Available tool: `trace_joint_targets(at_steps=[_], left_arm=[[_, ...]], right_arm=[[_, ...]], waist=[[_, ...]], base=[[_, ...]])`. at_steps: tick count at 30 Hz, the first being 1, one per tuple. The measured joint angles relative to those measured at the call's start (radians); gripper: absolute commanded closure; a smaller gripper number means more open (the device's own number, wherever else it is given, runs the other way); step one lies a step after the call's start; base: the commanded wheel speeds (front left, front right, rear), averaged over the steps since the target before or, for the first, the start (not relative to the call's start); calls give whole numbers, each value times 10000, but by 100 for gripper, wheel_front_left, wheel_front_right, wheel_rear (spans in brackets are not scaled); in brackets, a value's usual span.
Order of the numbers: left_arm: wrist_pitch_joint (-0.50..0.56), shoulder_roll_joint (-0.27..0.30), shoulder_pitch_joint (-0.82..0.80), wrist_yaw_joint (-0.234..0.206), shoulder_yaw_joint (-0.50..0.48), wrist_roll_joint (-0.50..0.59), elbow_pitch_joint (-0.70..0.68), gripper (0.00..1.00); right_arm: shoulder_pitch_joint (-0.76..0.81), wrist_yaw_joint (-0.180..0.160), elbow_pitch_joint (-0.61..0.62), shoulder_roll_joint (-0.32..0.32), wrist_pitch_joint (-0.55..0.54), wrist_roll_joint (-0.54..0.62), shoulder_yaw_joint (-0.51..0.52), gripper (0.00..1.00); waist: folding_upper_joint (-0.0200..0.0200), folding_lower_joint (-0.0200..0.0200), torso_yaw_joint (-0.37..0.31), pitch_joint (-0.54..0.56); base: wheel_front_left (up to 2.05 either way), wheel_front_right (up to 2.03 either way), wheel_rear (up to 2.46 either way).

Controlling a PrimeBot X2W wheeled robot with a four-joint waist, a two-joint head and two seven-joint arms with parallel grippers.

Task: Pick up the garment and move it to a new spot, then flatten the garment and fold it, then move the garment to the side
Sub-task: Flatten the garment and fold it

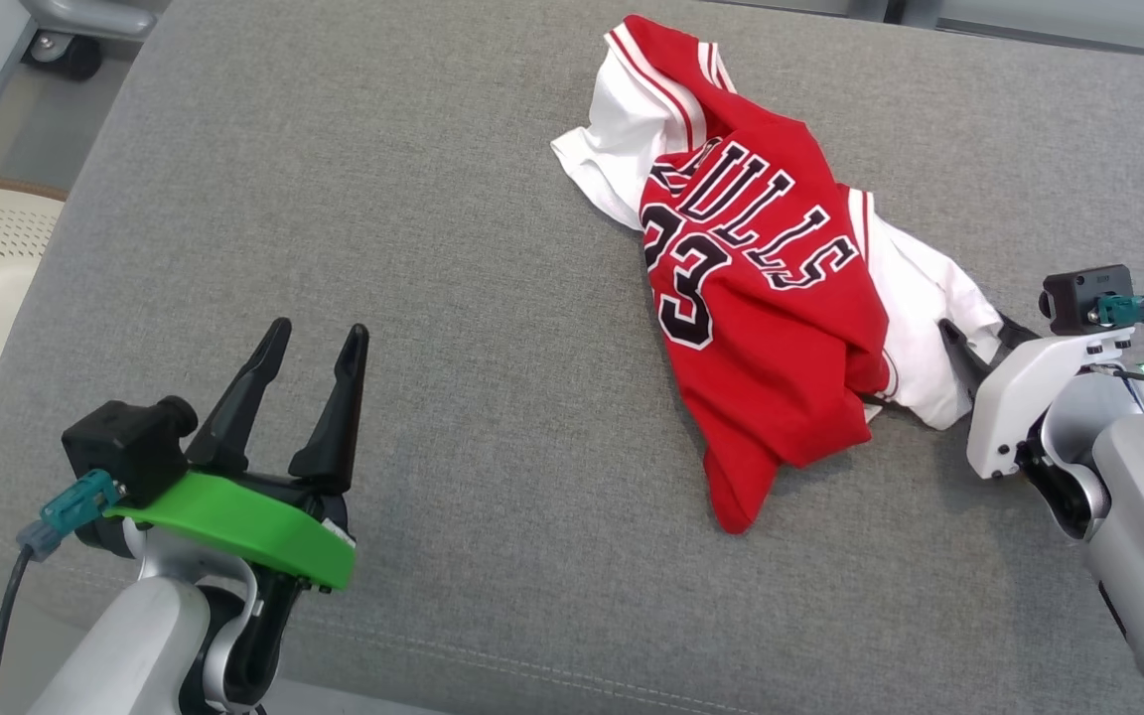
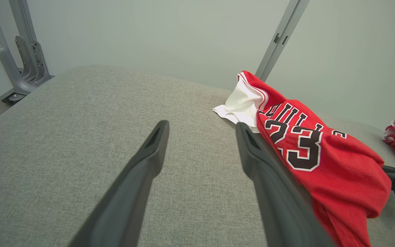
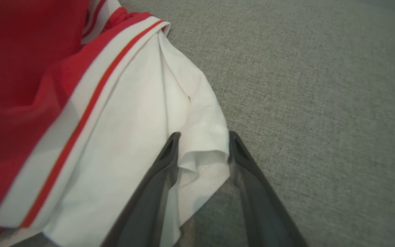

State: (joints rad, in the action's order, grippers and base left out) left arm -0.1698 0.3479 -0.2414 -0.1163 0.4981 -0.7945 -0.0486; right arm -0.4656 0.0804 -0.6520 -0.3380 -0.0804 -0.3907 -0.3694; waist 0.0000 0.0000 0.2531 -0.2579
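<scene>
Nearest, the left gripper [image 1: 319, 328] hangs wide open and empty over the grey cushion [image 1: 433, 248]. Further right, the right gripper [image 3: 204, 137] straddles a white fold at the right edge of the jersey [image 1: 761, 328], cloth touching both fingers; I cannot tell whether it is pinched. The jersey lies crumpled towards the cushion's far right. It looks light, limp and slippery, so a bunched hem or seam should hold best.
</scene>
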Motion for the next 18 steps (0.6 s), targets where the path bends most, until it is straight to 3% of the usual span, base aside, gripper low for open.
trace_joint_targets(at_steps=[1, 9, 14, 18], left_arm=[[0, -2, 9, 0, -21, 0, -8, 0], [-71, -123, 234, -71, -65, 29, -19, 0], [-71, -180, 348, -73, -84, 29, -23, 0], [-71, -228, 370, -73, -77, 31, -15, 0]], right_arm=[[-17, 46, 2, 35, -8, -94, 6, 100], [-21, 441, 773, 848, 180, -1398, -4, 100], [-54, 443, 1804, 1204, 155, -1785, -800, 100], [-302, 437, 3254, 1561, -36, -2558, -2098, 100]], waist=[[0, 0, 2, -2], [0, 0, 36, 163], [0, 0, 36, 324], [0, 0, 57, 463]], base=[[0, 0, 0], [0, 0, 0], [0, 0, 0], [0, 0, 0]])
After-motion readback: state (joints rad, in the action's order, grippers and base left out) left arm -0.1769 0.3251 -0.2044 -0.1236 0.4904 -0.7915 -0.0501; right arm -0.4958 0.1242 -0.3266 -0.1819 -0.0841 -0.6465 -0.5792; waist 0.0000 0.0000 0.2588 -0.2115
